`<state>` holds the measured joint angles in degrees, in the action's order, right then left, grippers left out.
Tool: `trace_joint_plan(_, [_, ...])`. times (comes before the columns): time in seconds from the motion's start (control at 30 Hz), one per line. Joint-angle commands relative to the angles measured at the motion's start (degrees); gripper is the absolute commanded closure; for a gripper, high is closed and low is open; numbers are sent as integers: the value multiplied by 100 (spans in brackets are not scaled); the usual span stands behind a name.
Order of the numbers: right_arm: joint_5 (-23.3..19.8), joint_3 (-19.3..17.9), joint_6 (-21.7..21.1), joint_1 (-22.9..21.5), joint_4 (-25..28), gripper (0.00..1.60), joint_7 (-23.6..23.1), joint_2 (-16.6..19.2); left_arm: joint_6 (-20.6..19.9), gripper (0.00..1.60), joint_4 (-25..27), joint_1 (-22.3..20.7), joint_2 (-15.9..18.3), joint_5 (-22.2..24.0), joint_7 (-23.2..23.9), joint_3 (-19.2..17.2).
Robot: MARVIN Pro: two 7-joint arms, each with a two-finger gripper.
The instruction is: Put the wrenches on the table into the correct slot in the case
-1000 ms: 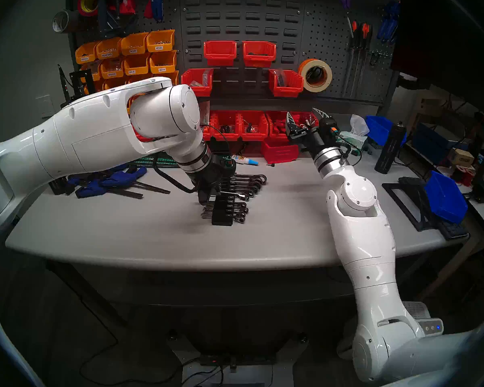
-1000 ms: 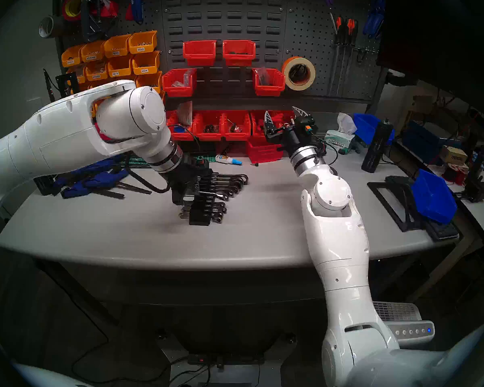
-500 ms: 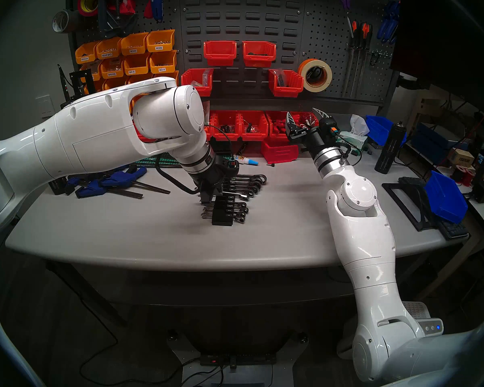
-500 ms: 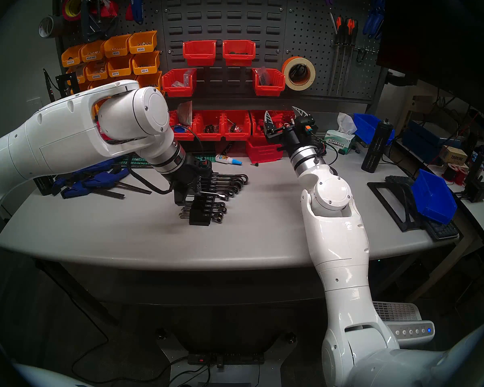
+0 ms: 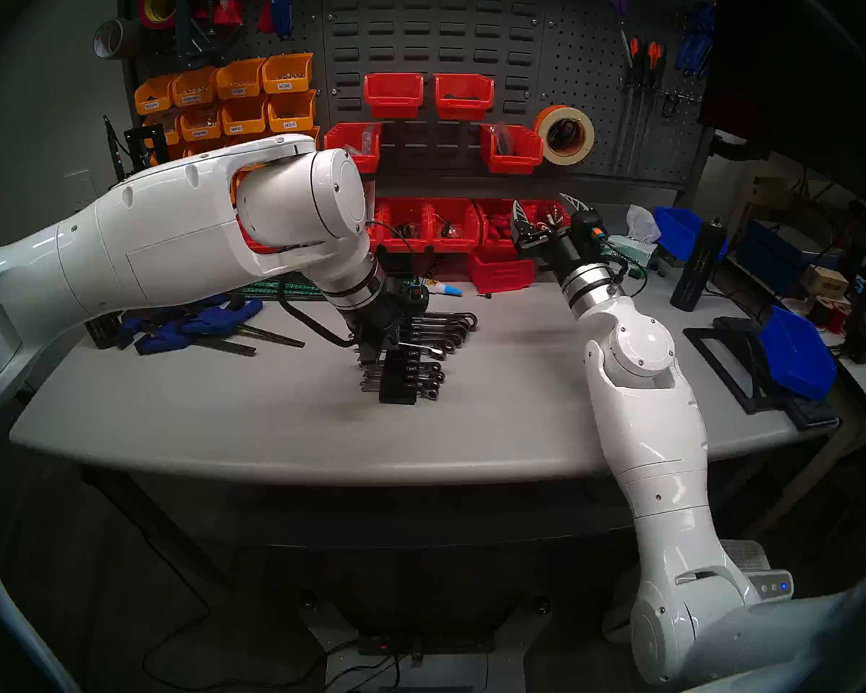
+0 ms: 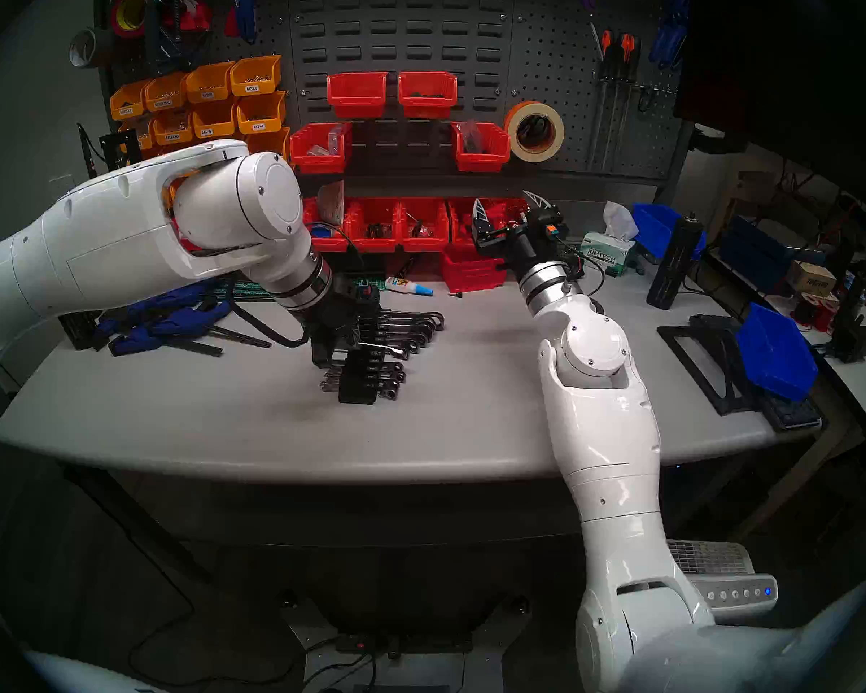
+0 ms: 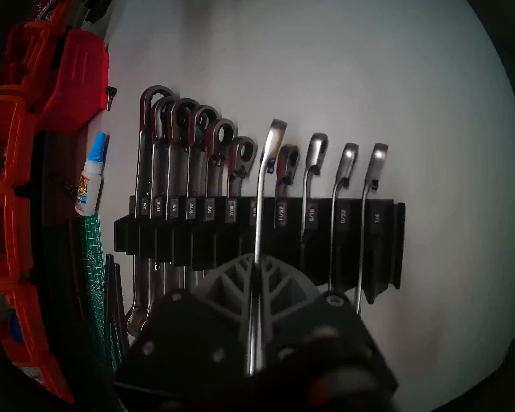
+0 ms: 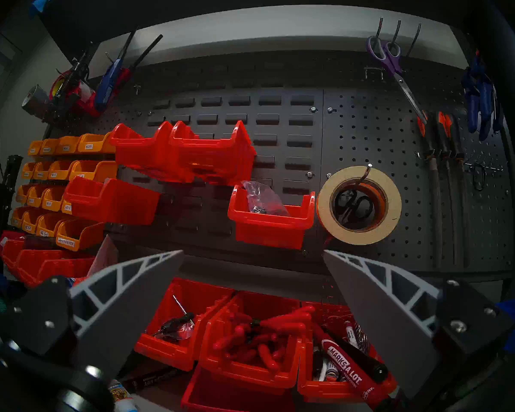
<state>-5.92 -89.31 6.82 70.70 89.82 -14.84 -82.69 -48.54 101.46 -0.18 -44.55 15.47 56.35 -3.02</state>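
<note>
Left gripper: closed on the shaft of a wrench; the two fingers meet around the thin chrome bar, no gap showing.
Held wrench: raised above the case, its shaft running across the rack at the slot between the 7/16 and 11/32 labels; its head stands past the far side of the rack, higher than its neighbours. Whether it touches the slot cannot be told.
Case: on the table near the middle, with other wrenches seated in its labelled slots.
Right gripper: fingers spread wide, holding nothing, lifted off the table and aimed at the red bins on the pegboard.
Glue bottle: lying on the table beyond the case's large end.
</note>
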Motion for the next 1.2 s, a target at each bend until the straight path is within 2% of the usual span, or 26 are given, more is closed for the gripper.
trace_joint_plan(0.0, [1,8,37,-169,187,0,-9,-4,91,110,-146,-300,1,18,181,-93])
trace_joint_plan(1.17, [1,9,38,-169,186,0,-8,-3,190,99,-309,-423,8,-29,339,-45])
